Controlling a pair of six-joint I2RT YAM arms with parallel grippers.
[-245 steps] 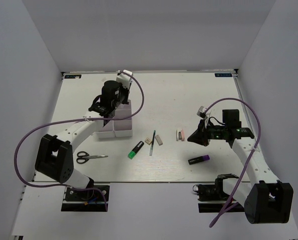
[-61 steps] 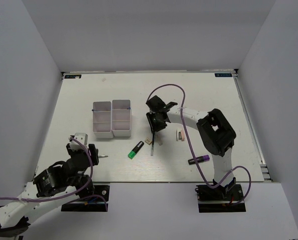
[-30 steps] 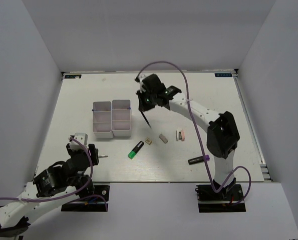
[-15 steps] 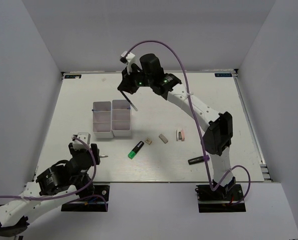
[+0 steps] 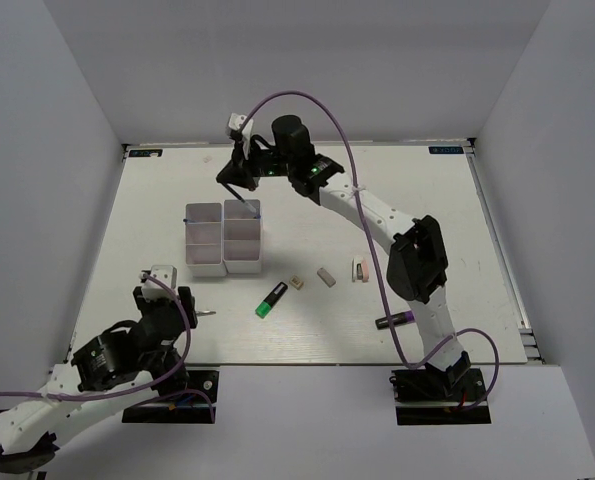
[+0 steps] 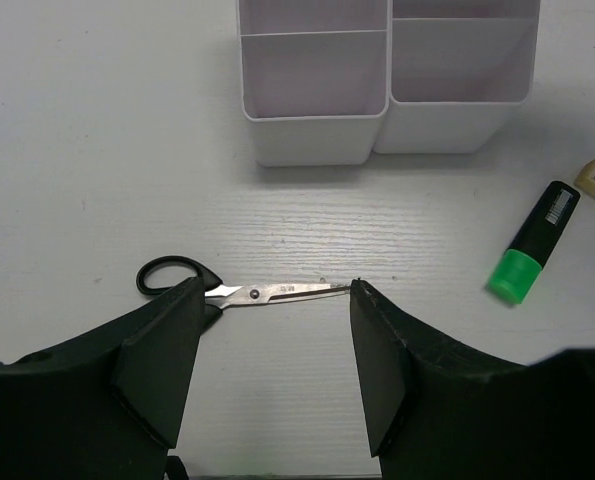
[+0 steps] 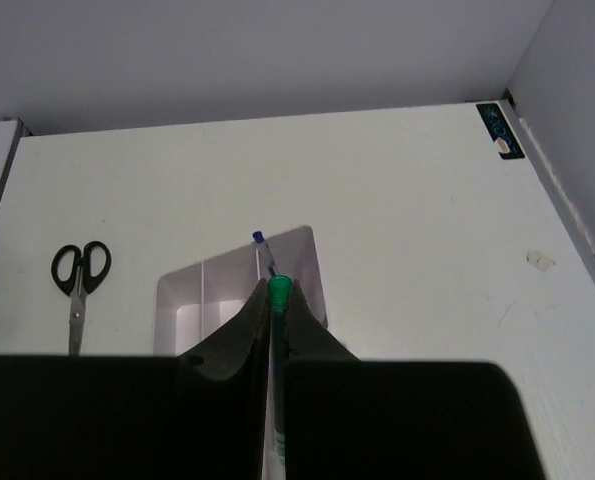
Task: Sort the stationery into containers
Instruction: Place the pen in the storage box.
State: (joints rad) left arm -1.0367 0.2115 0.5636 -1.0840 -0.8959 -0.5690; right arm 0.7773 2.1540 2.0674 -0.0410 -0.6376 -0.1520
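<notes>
Black-handled scissors (image 6: 239, 292) lie flat on the table (image 6: 77, 150) at the near left, handles to the left, blades to the right. We see the left gripper (image 6: 274, 300) low over them, spread wide w/ nothing in it. In its wrist view the blades sit btwn the two fingers (image 6: 162, 350) and the left one hides part of a handle. It isn't touching the scissors.

At the near right, well apart from the rest, lies the marker (image 5: 397, 320).

Mid-table there's a loose row, left to right:
- The highlighter (image 5: 271, 298) lies at an angle, green end nearest us.
- A beige eraser (image 5: 296, 283) sits just beside its black end.
- A grey eraser (image 5: 325, 276) is a bit further right and not touching.
- The pink eraser (image 5: 364, 270) comes last, w/ another small piece against its left side.

Behind the highlighter stand the bins (image 5: 205, 265), six white compartments in a 2x3 block. A blue pen (image 7: 263, 248) leans in the far right one, as far as we can make out. The far left one also holds a blue pen. The other four look bare inside.

Furthest out, the right arm reaches across to the far side of the block. The right gripper (image 7: 276, 305) is closed tight on a thin pen (image 7: 279, 288), green tip showing btwn the fingers in the wrist view. From above, the pen hangs tilted, its lower end over the far right bin near the blue pen. We can't tell whether it's inside yet.
</notes>
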